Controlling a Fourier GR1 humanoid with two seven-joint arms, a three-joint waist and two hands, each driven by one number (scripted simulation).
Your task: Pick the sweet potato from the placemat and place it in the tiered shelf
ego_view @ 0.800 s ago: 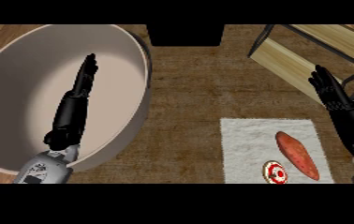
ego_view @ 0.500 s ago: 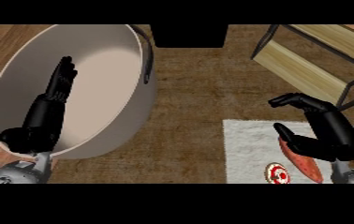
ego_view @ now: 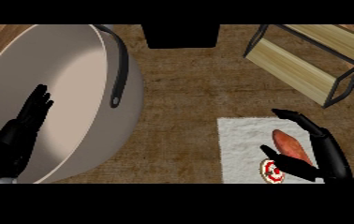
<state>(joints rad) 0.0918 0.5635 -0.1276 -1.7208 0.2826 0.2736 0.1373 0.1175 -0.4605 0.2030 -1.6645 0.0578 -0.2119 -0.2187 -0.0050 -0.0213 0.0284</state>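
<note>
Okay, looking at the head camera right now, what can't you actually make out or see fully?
- Sweet potato: its lower end is covered by the right hand, head view.
- Tiered shelf: cut off by the right edge.
- Large bowl: cut off at the left edge.
- Red-and-white round item on the placemat: too small to identify.

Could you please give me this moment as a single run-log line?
phase: pre-grasp | right hand: open around sweet potato on placemat | left hand: open, resting | tiered shelf: unfilled

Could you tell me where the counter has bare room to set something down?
Bare counter lies between the large bowl and the tiered shelf. It is crowded on the placemat, where the right hand brackets the sweet potato beside a red-and-white disc.
</note>
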